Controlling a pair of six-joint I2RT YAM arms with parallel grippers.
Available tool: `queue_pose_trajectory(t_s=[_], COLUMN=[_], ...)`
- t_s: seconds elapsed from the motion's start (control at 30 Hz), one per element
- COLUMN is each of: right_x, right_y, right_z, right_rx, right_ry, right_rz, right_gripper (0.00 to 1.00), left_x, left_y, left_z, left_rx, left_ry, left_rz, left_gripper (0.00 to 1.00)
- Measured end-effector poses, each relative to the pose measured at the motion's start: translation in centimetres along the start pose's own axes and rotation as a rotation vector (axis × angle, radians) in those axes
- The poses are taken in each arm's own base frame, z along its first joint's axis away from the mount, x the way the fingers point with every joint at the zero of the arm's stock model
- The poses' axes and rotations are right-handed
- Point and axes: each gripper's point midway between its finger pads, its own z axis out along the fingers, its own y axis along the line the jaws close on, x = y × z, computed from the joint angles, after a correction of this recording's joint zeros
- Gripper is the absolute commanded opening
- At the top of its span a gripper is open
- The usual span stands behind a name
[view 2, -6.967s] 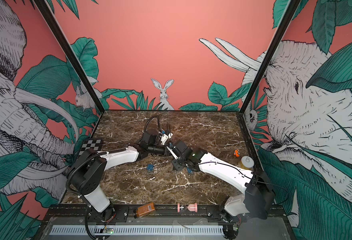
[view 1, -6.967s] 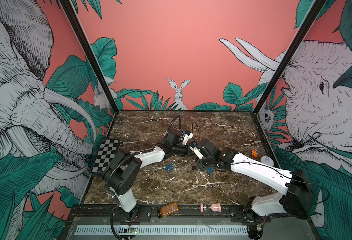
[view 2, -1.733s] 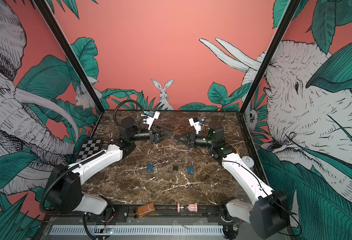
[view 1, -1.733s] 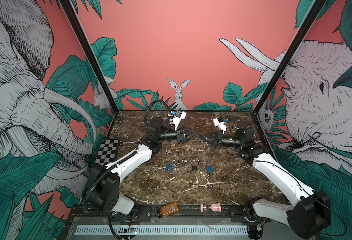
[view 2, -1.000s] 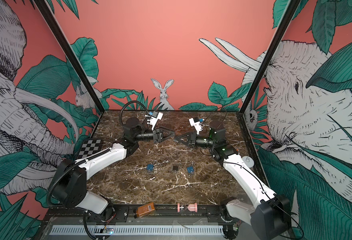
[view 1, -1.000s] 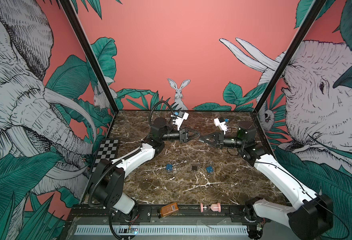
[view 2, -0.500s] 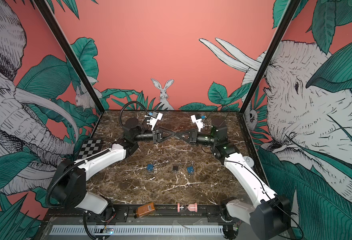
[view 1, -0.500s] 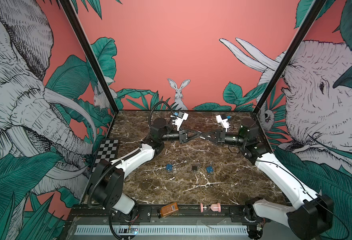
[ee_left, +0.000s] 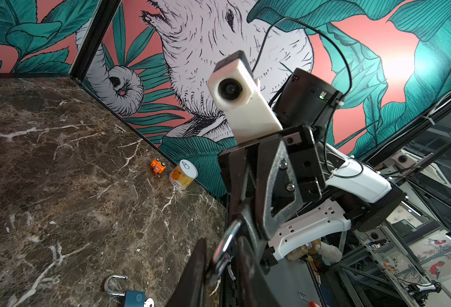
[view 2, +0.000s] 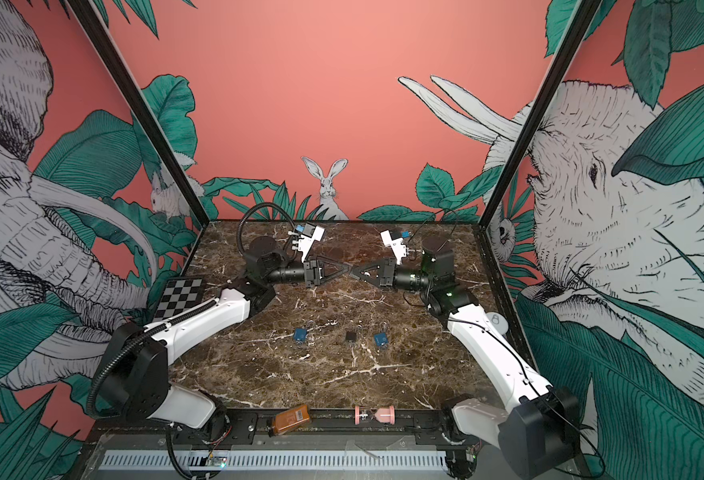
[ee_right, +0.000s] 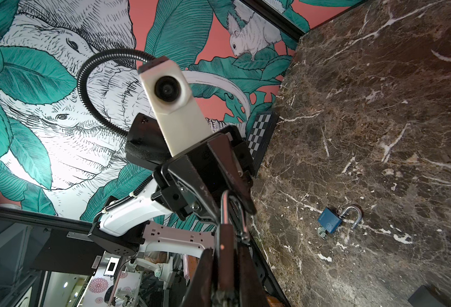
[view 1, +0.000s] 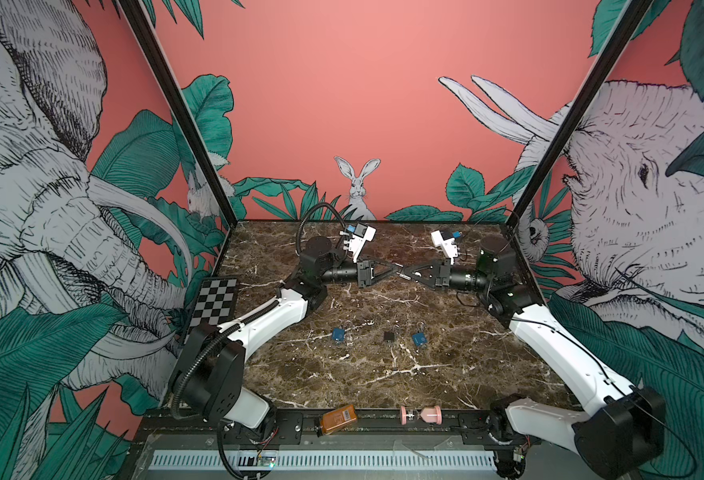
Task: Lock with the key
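I am gripping a padlock [ee_right: 223,210] aloft in the tightly closed right tool [view 1: 405,272]. The left tool [view 1: 396,269] is straddling its shackle, though I cannot tell if it grips. Locking is not yet done.

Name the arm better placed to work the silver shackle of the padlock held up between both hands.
Left, likely: the left hand has its fingers either side of the silver shackle, while the right hand is shut on the brownish padlock body, steadying it.
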Motion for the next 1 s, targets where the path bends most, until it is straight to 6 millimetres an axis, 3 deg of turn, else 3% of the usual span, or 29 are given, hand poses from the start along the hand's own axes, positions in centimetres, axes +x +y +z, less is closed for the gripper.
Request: queue_pose_trajectory(t_s=[1.0], right_x=[0.1], right_y=[-1.0], right_z=[-0.5], right_rx=[0.043], right_ry=[-0.006], right_rz=[-0.055], right_gripper=[0.00], left_x=[1.0], left_y=[0.5], left_z=[-0.4], left_rx=[-0.025], left_ry=[0.005], left_rz=[-0.065], left_gripper=[0.13])
